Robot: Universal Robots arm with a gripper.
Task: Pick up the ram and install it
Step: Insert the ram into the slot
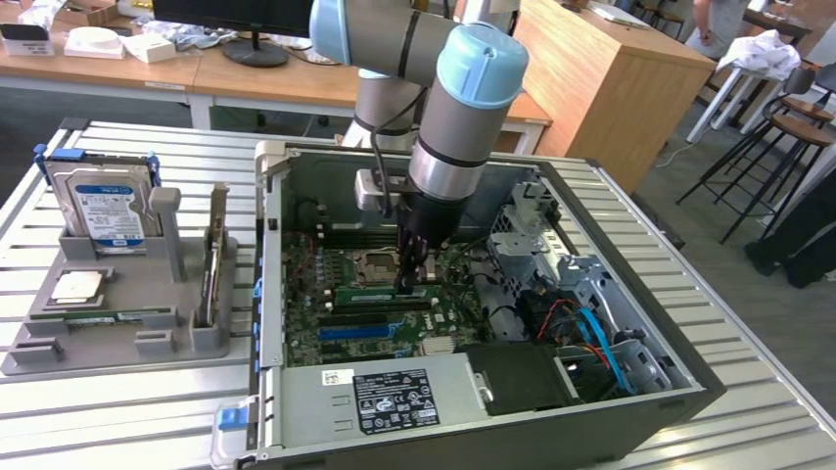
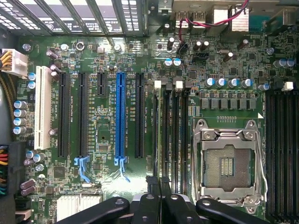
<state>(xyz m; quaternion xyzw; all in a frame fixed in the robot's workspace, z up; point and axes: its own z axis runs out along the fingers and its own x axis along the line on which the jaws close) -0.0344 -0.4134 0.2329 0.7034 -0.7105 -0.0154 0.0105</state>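
The ram, a long thin green circuit-board stick (image 1: 379, 294), stands on edge in the memory slot beside the empty silver processor socket (image 1: 379, 262), inside the open dark computer case (image 1: 523, 441). It runs parallel to the long blue expansion slot (image 1: 350, 332), with one black slot between them.

The black gripper (image 1: 415, 282) comes straight down onto the stick's end toward the exterior view's right. Its fingers are pressed together, tips at the ram's upper edge. Cannot tell whether they pinch that edge or only bear on it.

In the wrist view the closed gripper (image 2: 157, 183) sits in line with the memory slots, between the blue slot (image 2: 120, 116) and the socket (image 2: 228, 161), over the green motherboard (image 2: 107, 140).

The grey-and-pale-blue robot arm (image 1: 457, 108) reaches down from above the case. A grey power supply with a black label (image 1: 392, 397) lies along the case's near wall.

At the exterior view's left, close beside the case, a grey parts tray (image 1: 117, 343) holds a blue-labelled hard drive (image 1: 108, 211) upright and a square silver chip (image 1: 78, 286) lying flat. All rest on a slatted metal table (image 1: 131, 147).
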